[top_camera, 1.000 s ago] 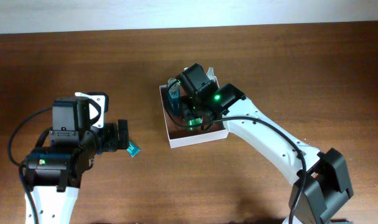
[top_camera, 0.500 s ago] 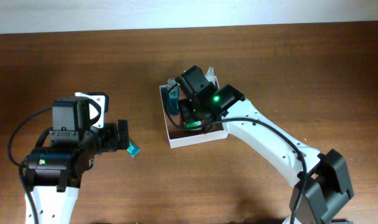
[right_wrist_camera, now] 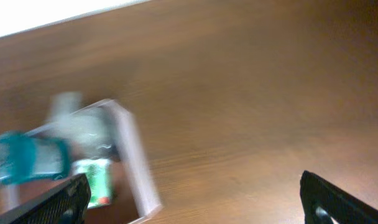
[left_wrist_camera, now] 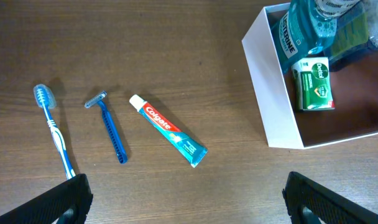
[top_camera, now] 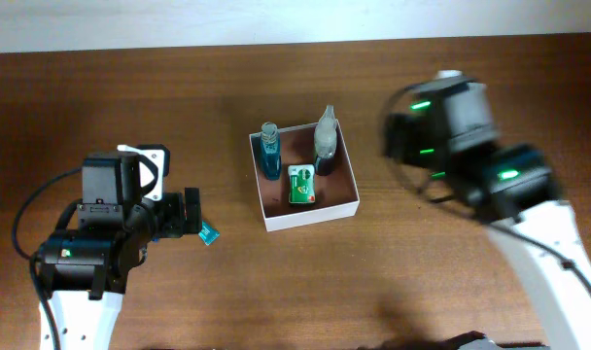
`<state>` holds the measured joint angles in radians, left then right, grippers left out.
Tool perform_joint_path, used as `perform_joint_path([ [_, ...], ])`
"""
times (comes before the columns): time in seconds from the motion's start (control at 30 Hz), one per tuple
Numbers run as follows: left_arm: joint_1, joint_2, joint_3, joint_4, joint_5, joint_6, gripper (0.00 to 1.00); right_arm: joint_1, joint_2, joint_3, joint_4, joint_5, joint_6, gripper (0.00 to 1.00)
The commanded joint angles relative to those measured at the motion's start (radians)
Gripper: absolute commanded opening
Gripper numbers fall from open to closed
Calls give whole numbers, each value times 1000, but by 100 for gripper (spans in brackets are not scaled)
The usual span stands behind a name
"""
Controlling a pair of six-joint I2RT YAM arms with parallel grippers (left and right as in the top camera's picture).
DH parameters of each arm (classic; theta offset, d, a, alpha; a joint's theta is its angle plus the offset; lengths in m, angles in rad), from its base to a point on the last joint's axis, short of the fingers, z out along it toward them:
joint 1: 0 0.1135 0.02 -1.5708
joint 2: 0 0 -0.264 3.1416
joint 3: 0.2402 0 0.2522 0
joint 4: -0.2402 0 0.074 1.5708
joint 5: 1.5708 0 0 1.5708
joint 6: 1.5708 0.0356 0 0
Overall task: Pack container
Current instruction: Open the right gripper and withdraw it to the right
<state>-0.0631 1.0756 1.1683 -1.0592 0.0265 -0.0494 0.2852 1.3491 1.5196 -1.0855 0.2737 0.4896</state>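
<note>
Container (top_camera: 310, 215): mid-table between the two arms, flat on its floor, partly filled.
Left gripper (left_wrist_camera: 189, 202): jaws spread wide and empty, hovering over the loose items left of the container.
Toothbrush (left_wrist_camera: 52, 127): farthest left, flat on the table.
Razor (left_wrist_camera: 109, 127): beside the toothbrush, not touching it.
Toothpaste (left_wrist_camera: 168, 130): flat and slanted, the loose item nearest the container's white wall, outside it.
Mouthwash (top_camera: 270, 151): in the container's back left corner.
Green box (top_camera: 301, 185): flat on the floor, about the middle.
Grey bottle (top_camera: 325, 136): at the back wall, seemingly tilted.
Handling: the thin walls look light and easily dented, and the container would probably slide on the wood if bumped. To move it, pinch a wall near a corner, likely the stiffest spot. The front right floor is bare for more items.
Right gripper (right_wrist_camera: 198, 199): jaws apart with nothing between them, well right of the container; its arm is blurred overhead.
</note>
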Motion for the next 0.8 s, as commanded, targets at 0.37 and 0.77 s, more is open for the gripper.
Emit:
perform_joint_path([
  [0.37, 0, 2, 11, 23, -3, -10, 100, -502, -18, -139, -269, -207, -126, 99],
  [0.77, 1, 121, 11, 49, -52, -63, 99, -636, -21, -299, -221, -365, -224, 99],
])
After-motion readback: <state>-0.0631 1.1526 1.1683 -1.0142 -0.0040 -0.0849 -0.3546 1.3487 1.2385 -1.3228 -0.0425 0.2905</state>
